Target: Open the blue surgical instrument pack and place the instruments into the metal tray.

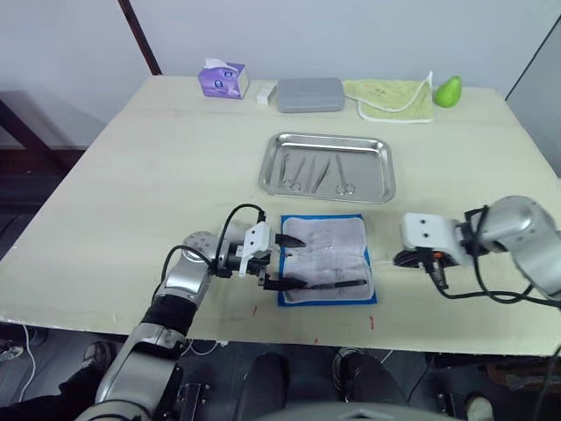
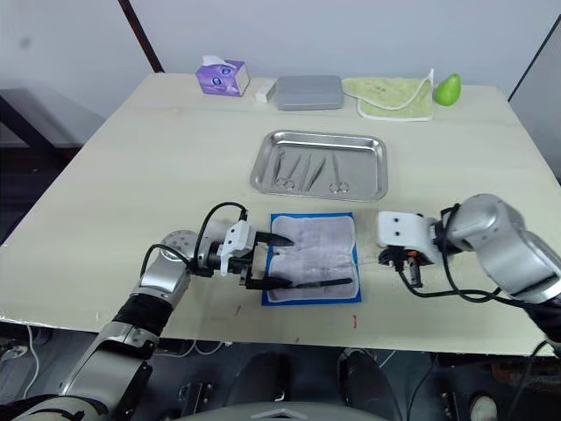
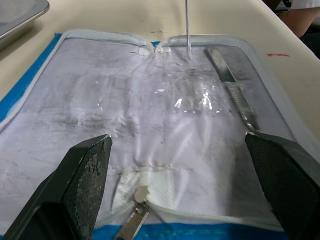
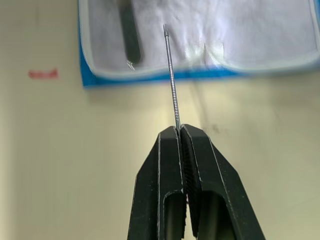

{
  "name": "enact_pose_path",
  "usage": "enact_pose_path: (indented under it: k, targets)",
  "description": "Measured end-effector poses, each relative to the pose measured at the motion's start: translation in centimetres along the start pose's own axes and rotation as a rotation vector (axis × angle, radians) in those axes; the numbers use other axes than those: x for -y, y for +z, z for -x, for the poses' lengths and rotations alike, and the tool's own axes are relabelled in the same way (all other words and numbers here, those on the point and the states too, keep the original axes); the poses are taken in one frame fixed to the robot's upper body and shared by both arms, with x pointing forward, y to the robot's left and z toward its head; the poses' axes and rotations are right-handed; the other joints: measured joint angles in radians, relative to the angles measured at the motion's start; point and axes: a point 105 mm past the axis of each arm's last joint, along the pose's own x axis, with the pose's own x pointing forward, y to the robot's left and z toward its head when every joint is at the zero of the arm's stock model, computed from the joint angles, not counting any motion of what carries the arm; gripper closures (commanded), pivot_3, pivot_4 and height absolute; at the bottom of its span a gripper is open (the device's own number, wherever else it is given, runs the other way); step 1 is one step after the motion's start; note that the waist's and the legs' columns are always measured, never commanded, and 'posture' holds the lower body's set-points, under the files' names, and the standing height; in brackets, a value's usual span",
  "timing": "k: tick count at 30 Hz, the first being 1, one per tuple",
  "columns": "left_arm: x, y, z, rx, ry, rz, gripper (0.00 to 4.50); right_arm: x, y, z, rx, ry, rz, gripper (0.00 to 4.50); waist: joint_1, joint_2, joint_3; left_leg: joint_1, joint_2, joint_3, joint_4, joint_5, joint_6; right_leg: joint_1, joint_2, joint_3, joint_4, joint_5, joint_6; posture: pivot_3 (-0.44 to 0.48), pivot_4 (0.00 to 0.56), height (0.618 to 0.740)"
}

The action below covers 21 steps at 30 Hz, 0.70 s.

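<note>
Broadly, the pale wooden table (image 1: pixel 131 193) carries everything: the shallow shiny steel tray (image 1: pixel 384 180) sits in its middle with several thin silvery ring-handled instruments (image 1: pixel 317 172) already lying inside, and just nearer the robot the flat bright-blue instrument pack (image 1: pixel 326 260) lies unfolded, its whitish clear-plastic lining facing up. Along the far edge stand a purple tissue box (image 1: pixel 222 80), a grey rectangular case (image 1: pixel 310 95), a yellow-green cloth (image 1: pixel 390 96) and a green pear-shaped object (image 1: pixel 449 89), all well apart from the work. The left gripper (image 1: pixel 282 260) rests at the pack's left edge with its fingers spread wide over the lining; a flat metal handle (image 3: pixel 234 90) remains along the near edge, its long axis running across the pack, closest to this arm. The right gripper (image 4: pixel 179 129), just beside the pack's right edge, has its fingers pressed together on a thin silvery needle-like probe (image 4: pixel 171 80) whose tip reaches over the lining. Nothing stands between the pack and the tray.
</note>
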Motion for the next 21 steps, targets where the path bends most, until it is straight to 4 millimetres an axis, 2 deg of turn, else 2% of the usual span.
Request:
enact_pose_path:
  k: [4, 9, 11, 12, 13, 14, 16, 21]
  targets:
    - [0.0, 0.0, -0.1, 0.003, 0.002, -0.001, 0.00, 0.7, 0.6, 1.3, 0.079, -0.034, -0.058, 4.47, 0.000, 0.000, 0.000, 0.000, 0.000, 0.000, 0.000, 0.000, 0.000, 0.000, 0.000, 0.000, 0.000, 0.000, 0.000, 0.000, 0.150, 0.740]
    - [-0.2, 0.0, -0.3, 0.011, 0.008, -0.003, 0.00, 4.2, 4.3, 1.5, 0.349, -0.191, -0.221, 4.47, 0.000, 0.001, 0.000, 0.000, 0.000, -0.001, 0.000, 0.000, 0.000, 0.000, 0.000, 0.000, 0.000, 0.000, 0.000, 0.000, 0.150, 0.740]
    - [-0.2, 0.1, -0.4, 0.013, 0.010, -0.005, 0.00, 5.0, 5.1, 1.3, 0.397, -0.233, -0.255, 4.47, 0.004, 0.001, 0.000, -0.001, 0.000, -0.001, 0.000, 0.000, 0.000, 0.000, 0.000, 0.000, 0.000, 0.000, 0.000, 0.000, 0.150, 0.740]
    - [-0.2, 0.1, -0.4, 0.014, 0.012, -0.007, 0.00, 6.3, 6.1, 1.0, 0.445, -0.292, -0.312, 4.47, 0.003, 0.001, 0.000, -0.001, 0.000, 0.000, 0.000, 0.000, 0.000, 0.000, 0.000, 0.000, 0.000, 0.000, 0.000, 0.000, 0.150, 0.740]
    - [-0.3, 0.1, -0.5, 0.014, 0.012, -0.007, 0.00, 6.4, 6.1, 1.0, 0.447, -0.298, -0.319, 4.47, 0.005, 0.002, 0.000, -0.001, -0.001, -0.001, 0.000, 0.000, 0.000, 0.000, -0.001, 0.000, 0.000, 0.001, 0.000, 0.000, 0.150, 0.740]
    - [-0.2, 0.1, -0.5, 0.016, 0.016, -0.006, 0.00, 7.6, 6.4, 0.8, 0.446, -0.373, -0.374, 4.47, 0.007, 0.002, 0.000, -0.001, -0.001, -0.001, 0.000, 0.000, 0.000, 0.000, -0.001, 0.000, 0.000, 0.000, 0.000, 0.000, 0.150, 0.740]
    - [-0.2, 0.1, -0.5, 0.015, 0.018, -0.005, 0.00, 8.8, 6.6, 0.6, 0.455, -0.426, -0.436, 4.47, 0.005, 0.002, 0.000, -0.001, -0.001, 0.000, 0.000, 0.000, 0.000, 0.000, -0.001, 0.000, 0.001, 0.001, 0.000, 0.000, 0.150, 0.740]
    - [-0.3, 0.1, -0.5, 0.018, 0.029, -0.005, 0.00, 13.3, 7.8, -0.1, 0.586, -0.588, -0.722, 4.47, 0.004, 0.003, 0.000, -0.001, -0.001, -0.002, 0.000, 0.000, 0.000, 0.000, 0.000, -0.001, 0.002, 0.001, 0.000, 0.000, 0.150, 0.740]
